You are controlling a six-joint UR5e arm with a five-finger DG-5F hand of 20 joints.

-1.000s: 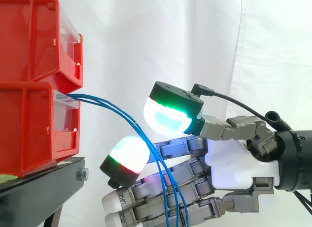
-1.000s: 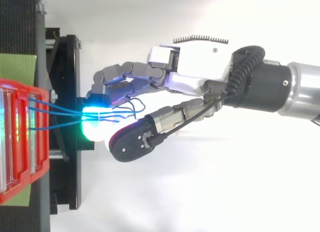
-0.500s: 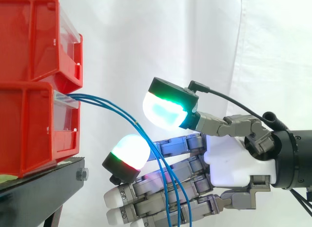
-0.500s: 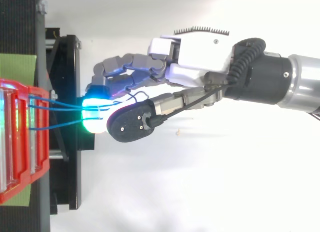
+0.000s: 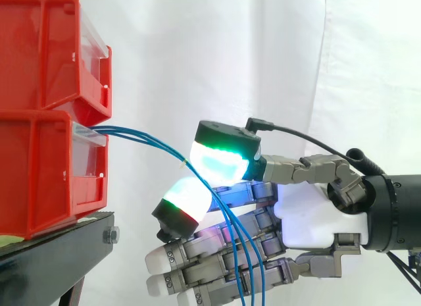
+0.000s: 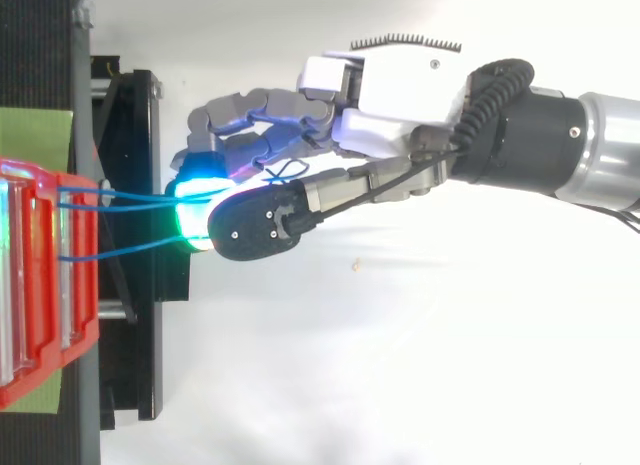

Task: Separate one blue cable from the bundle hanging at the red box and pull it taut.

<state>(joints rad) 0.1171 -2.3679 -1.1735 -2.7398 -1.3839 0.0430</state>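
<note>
Blue cables (image 5: 148, 140): bundle leaving the lower red box (image 5: 39, 168), long axis running right, then drooping down across the hand (image 5: 309, 214), just right of the box; whether it grips any strand, I cannot tell.

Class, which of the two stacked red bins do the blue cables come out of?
The lower red bin: the blue cables leave its front; the upper bin has none.
</note>
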